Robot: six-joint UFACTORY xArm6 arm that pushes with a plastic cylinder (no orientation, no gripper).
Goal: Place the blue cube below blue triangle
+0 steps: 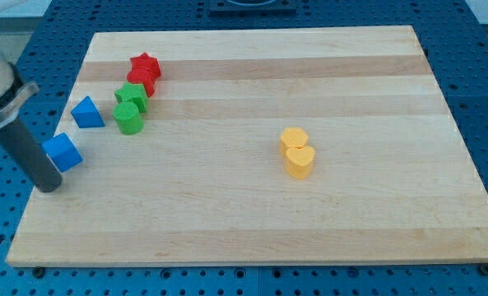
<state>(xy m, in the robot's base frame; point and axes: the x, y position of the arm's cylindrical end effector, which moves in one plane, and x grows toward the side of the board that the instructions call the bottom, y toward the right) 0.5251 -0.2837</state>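
Rod slanting down from the view's upper left corner, grey housing cut off by the frame, dark shaft ending in my tip [49,186] at the board's left edge. No jaws to open or close, nothing held; tip just below and to the left of the blue cube [62,152], touching or nearly so, cannot tell which.

Blue cube turned cornerwise, close to the left rim of the wooden board [252,222], little room further left. Blue triangle [86,112] above it and slightly right, apart from it by a small gap.

Further right, green block [129,118] and a second green block [132,94] touching, stacked toward the view's top; red block [141,80] and red star [146,62] above those, all in one tight cluster near the triangle.

Wide bare wood across the middle. Yellow block [294,137] and yellow heart [299,160] touching, right of centre, well apart from everything else. Open room along the right side and the whole bottom strip.
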